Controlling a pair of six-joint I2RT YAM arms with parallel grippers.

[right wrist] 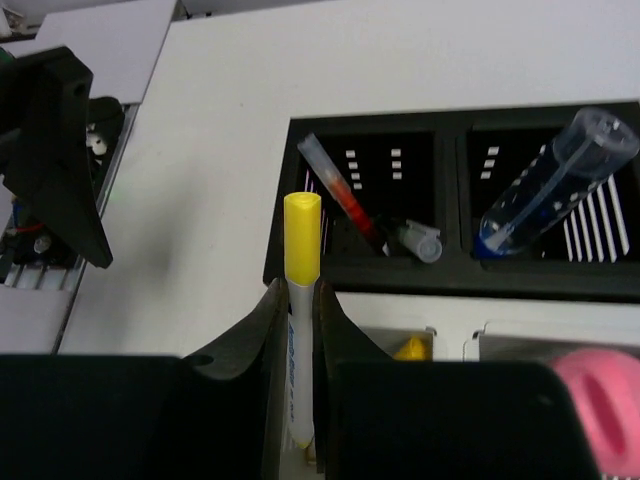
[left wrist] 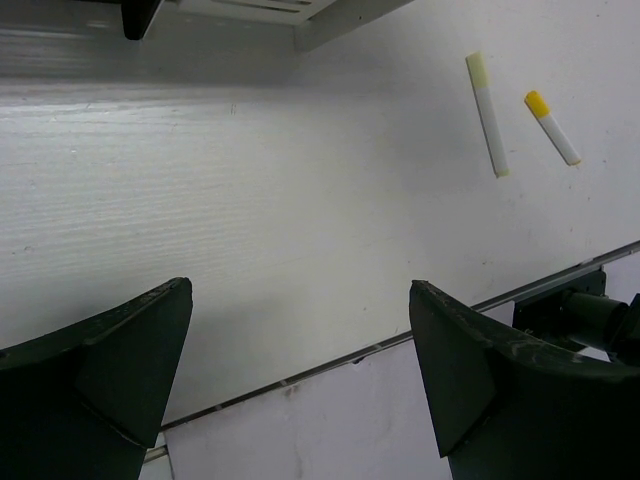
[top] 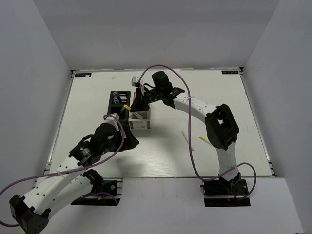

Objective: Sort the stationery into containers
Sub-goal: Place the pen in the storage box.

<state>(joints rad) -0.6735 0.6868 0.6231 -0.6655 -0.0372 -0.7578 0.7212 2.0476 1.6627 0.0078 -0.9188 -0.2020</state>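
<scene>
Right claw [right wrist: 302,300] clamped on white yellow-tipped stick [right wrist: 301,235]. Yellow tip seen past fingers, beside black box [right wrist: 455,275] rim; low end visible between fingers. White box [right wrist: 520,312] mostly covered by claw. Pink marker [right wrist: 600,400] cut off at picture corner. Red pen [right wrist: 345,195] and blue-and-white tube [right wrist: 555,180] leaned in separate black compartments. Left claw [left wrist: 300,290] spread wide, nothing held, over counter [left wrist: 250,200] by front edge. Two other sticks [left wrist: 487,115] laid apart on counter near that edge.
</scene>
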